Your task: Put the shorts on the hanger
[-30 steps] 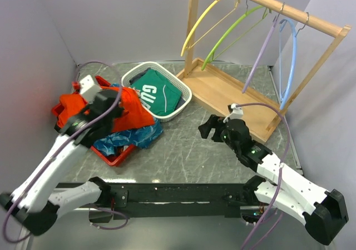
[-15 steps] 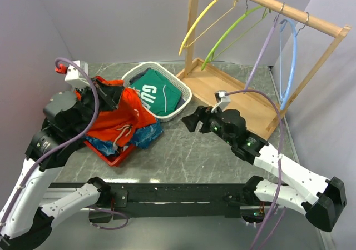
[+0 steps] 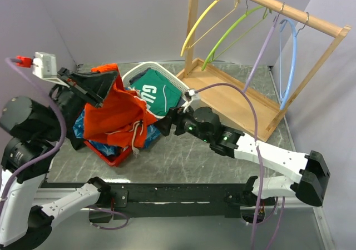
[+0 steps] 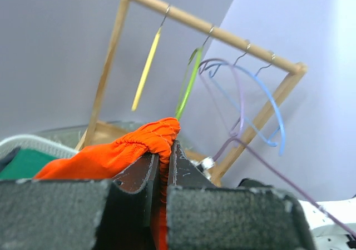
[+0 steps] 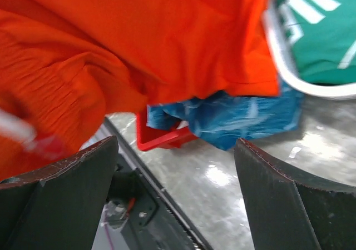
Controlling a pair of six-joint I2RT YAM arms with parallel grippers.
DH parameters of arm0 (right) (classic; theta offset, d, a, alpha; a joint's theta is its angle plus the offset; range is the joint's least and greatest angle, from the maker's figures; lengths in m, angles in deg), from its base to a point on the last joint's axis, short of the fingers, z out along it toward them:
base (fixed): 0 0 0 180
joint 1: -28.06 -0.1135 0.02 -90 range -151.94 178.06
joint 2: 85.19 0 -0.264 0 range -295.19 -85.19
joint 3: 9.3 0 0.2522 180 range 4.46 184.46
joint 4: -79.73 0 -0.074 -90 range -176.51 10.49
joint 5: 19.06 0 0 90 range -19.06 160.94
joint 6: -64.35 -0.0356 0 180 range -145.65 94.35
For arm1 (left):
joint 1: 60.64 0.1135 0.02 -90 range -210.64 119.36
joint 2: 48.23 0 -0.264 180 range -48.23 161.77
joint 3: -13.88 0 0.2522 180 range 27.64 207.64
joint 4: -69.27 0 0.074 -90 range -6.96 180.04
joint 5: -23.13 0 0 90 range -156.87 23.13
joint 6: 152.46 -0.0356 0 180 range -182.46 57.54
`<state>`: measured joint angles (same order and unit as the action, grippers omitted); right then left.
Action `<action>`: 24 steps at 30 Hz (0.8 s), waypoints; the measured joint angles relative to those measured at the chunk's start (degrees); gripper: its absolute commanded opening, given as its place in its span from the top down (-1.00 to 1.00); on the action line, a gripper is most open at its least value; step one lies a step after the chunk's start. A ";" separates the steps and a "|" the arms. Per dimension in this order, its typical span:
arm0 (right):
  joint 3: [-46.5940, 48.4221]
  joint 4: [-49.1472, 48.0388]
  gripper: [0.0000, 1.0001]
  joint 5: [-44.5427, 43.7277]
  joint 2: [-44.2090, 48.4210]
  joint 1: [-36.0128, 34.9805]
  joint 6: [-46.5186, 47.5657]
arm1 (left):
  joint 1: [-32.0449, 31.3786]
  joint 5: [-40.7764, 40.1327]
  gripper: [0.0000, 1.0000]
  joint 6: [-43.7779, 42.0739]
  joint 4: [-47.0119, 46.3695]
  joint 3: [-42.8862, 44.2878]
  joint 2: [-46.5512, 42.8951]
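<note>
"Top external view tells you most. The left gripper (image 3: 92, 86) is up high with its jaws pinched together on the shorts (image 3: 119, 108), and they hang from it in a limp orange bunch over the red tray (image 3: 114, 156)."

"And the left wrist view has the gathered waistband squeezed right between those fingers (image 4: 139, 175). What about the right gripper (image 3: 167, 122)?"

"Low, just beside the hanging fabric. Its jaws are wide apart with nothing in them."

"How do you reckon the shorts will handle?"

"Light and soft, no stiffness at all. Held at one point, they fold in on themselves. I'd say a second hold on the waistband, well along from the first, is what opens them out. The elastic bunches thick there, so it should be less likely to slip."

"The white drawstring (image 3: 135, 136) dangles loose."

"It does, and I'd guess it could catch on the blue patterned cloth (image 3: 147, 134) underneath, or on a finger."

"And the yellow hanger (image 3: 203, 22)?"

"On the wooden rack (image 3: 278, 8), leftmost of the hangers, well apart from the shorts. It's thin and hangs on a hook, so I expect it swings when fabric pushes on it."
</note>
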<state>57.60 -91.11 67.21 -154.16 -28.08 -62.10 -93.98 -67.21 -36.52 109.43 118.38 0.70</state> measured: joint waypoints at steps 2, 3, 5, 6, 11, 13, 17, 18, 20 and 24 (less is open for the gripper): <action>1.25 -0.68 -0.83 0.17 -1.73 -1.33 -0.76 | 0.00 1.07 0.98 -0.24 -0.74 1.66 0.39; 1.55 -0.96 -0.83 0.22 -2.32 -1.86 -1.18 | 0.00 1.57 0.98 -0.31 -1.11 2.14 0.55; 1.95 -1.46 -0.79 0.46 -2.95 -2.75 -1.92 | 0.00 2.56 0.98 -0.42 -1.97 2.51 0.74; 2.05 -1.88 -0.79 0.81 -3.21 -3.15 -2.45 | 0.00 2.93 0.98 -0.42 -2.21 2.51 0.83; 1.95 -3.30 -0.75 0.63 -3.23 -4.35 -4.50 | 0.00 4.15 0.98 -0.42 -2.14 2.51 1.97; 0.68 -3.98 -0.75 -1.11 -2.25 -4.52 -5.51 | 0.00 4.24 0.98 -0.42 -2.14 2.51 2.40; -4.87 -4.98 -0.74 -4.42 2.93 -4.76 -7.28 | 0.00 4.66 0.98 -0.42 -2.14 2.51 2.75; -6.25 -5.09 -0.74 -5.14 4.39 -4.83 -7.58 | 0.00 4.66 0.98 -0.42 -2.14 2.51 2.80; -7.85 -5.49 -0.73 -5.95 6.40 -4.85 -7.65 | 0.00 4.74 0.98 -0.42 -2.14 2.51 2.80; -7.80 -6.43 -0.71 -6.32 6.49 -5.70 -7.10 | 0.00 5.05 0.98 -0.42 -2.16 2.49 2.78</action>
<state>49.80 -97.53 60.90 -147.67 -33.79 -69.20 -93.98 -62.16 -36.94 107.26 120.87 3.47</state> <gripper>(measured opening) 0.862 0.064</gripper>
